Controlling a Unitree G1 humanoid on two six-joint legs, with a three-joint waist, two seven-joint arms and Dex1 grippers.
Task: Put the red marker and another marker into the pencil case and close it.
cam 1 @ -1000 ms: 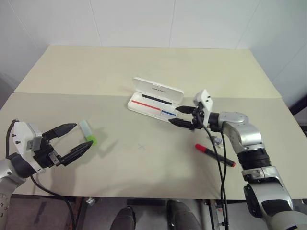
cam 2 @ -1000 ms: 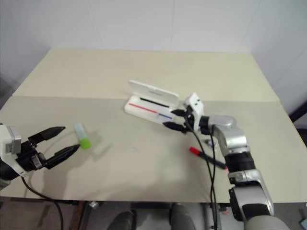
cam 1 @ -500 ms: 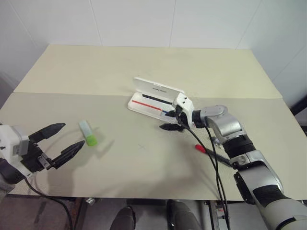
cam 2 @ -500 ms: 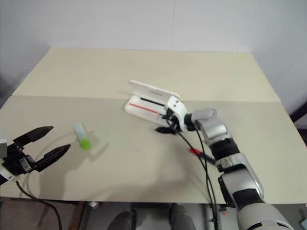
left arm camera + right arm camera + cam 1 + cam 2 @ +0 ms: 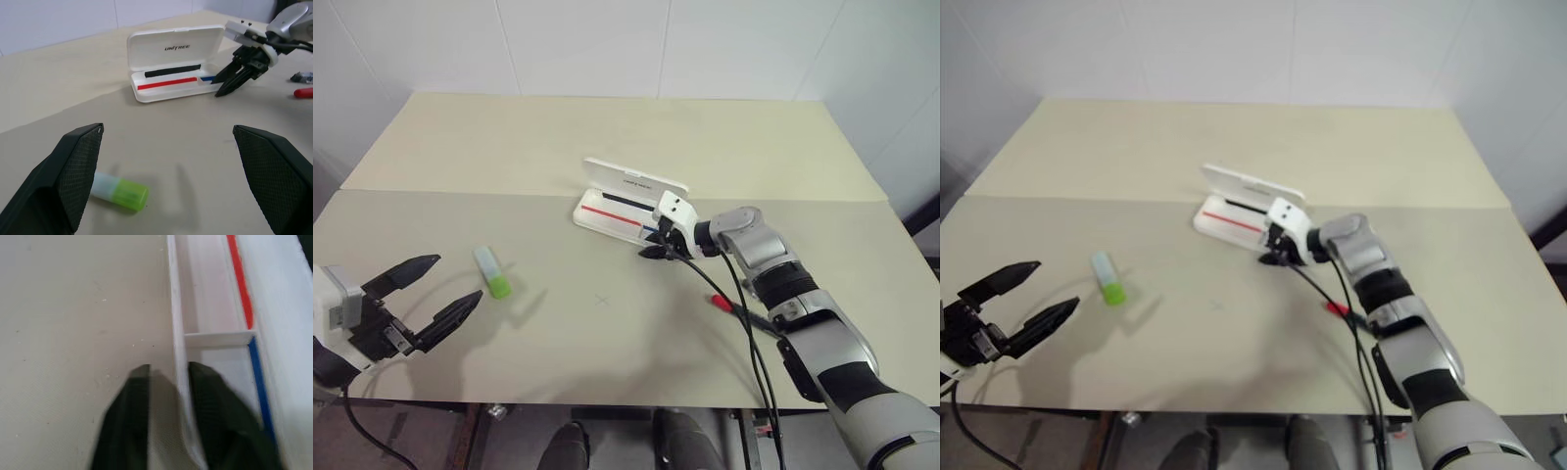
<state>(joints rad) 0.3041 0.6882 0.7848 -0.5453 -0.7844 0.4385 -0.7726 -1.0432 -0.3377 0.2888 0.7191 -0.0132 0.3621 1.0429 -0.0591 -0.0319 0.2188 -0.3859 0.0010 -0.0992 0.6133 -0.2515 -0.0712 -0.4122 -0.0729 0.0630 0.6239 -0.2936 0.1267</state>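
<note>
1. A beige tabletop point(image 5: 607, 127) is seen from above, with a white pencil case point(image 5: 628, 203) lying open near its middle, its lid raised and a red and blue line visible inside.

2. The right gripper point(image 5: 655, 242) is reached out to the near right corner of the pencil case. In the right wrist view its two black fingers point(image 5: 128, 421) are drawn close together on either side of the front wall of the case point(image 5: 177, 357), one outside on the tabletop and one inside the tray; the wall is not pinched between them.

3. The red marker point(image 5: 749, 315) lies on the tabletop behind the right gripper, beneath the right forearm and well apart from the case; its red end is visible, and the rest is partly hidden by the arm and cables.

4. The left gripper point(image 5: 426, 291) is held above the near left part of the tabletop, its two black fingers spread wide apart with nothing between them.

5. Another marker point(image 5: 491, 271), short and thick with a pale body and bright green end, lies flat on the tabletop just ahead of the left gripper, untouched by it, and well apart from the pencil case.
</note>
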